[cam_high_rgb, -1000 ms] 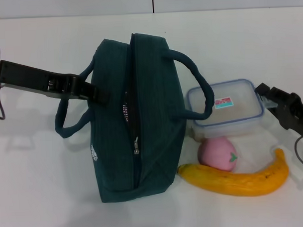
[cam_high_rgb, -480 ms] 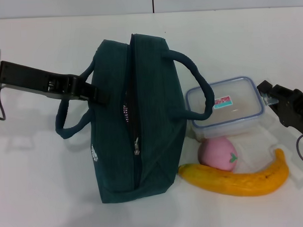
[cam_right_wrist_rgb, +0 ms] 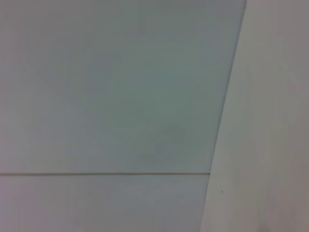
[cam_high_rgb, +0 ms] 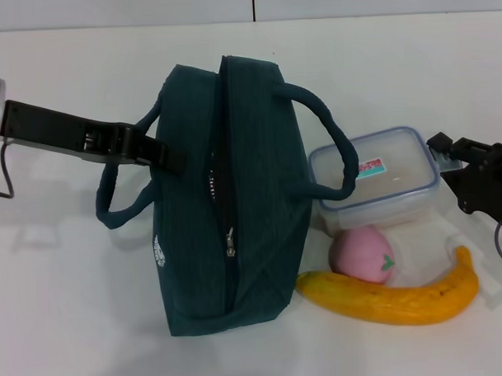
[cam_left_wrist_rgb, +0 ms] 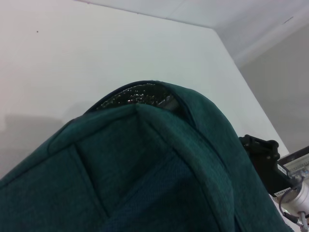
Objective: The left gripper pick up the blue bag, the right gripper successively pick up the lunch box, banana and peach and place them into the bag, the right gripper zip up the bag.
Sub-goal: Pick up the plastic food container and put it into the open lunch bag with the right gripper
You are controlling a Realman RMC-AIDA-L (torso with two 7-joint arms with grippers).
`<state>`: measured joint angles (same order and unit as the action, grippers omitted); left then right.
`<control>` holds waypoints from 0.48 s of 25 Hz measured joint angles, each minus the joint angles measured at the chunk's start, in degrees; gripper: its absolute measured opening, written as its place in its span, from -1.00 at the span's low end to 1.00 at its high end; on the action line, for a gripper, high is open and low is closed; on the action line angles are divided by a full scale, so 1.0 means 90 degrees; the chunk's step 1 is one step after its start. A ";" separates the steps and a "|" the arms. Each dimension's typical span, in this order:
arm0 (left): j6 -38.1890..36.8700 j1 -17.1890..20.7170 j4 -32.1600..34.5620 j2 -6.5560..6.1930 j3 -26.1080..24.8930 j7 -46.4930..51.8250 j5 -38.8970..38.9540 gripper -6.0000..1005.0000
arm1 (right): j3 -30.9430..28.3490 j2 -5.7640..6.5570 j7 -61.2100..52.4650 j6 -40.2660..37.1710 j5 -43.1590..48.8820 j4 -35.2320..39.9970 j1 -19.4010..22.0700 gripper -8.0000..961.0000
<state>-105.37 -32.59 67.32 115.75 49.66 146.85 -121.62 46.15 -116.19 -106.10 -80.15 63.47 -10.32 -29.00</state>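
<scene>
Teal fabric fills your left wrist view: that is the blue bag (cam_high_rgb: 222, 197), one bag with two loop handles, standing on the white bench toward its left half. Your left gripper (cam_high_rgb: 155, 154) reaches in from the left edge and meets the bag's side at the nearer handle; its fingers look closed on the fabric, though you cannot see the pinch clearly from the head camera. Right of the bag you have three items, one of each. One lunch box (cam_high_rgb: 383, 179) sits beside the bag, with the far handle draped over its corner. One peach (cam_high_rgb: 362, 256) lies just in front of the box, touching one banana (cam_high_rgb: 391, 299) nearest the bench's front edge. Your right gripper (cam_high_rgb: 452, 152) grips the box by its right side, fingers nearly closed.
</scene>
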 joint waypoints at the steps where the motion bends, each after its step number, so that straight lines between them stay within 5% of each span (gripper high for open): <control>1: 0.0000 -0.0001 0.0000 0.0005 0.0000 -0.0019 0.0001 -0.91 | 0.0000 0.0000 -0.0097 0.0000 -0.0005 0.0001 -0.0001 -0.78; 12: -0.0001 0.0015 0.0000 0.0030 0.0000 -0.0068 0.0009 -0.91 | -0.0070 0.0000 -0.1271 -0.0143 -0.0059 0.0077 0.0081 -0.77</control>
<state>-105.38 -32.45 67.32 116.02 49.66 146.24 -121.54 45.52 -116.19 -117.53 -81.43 62.94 -9.63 -28.27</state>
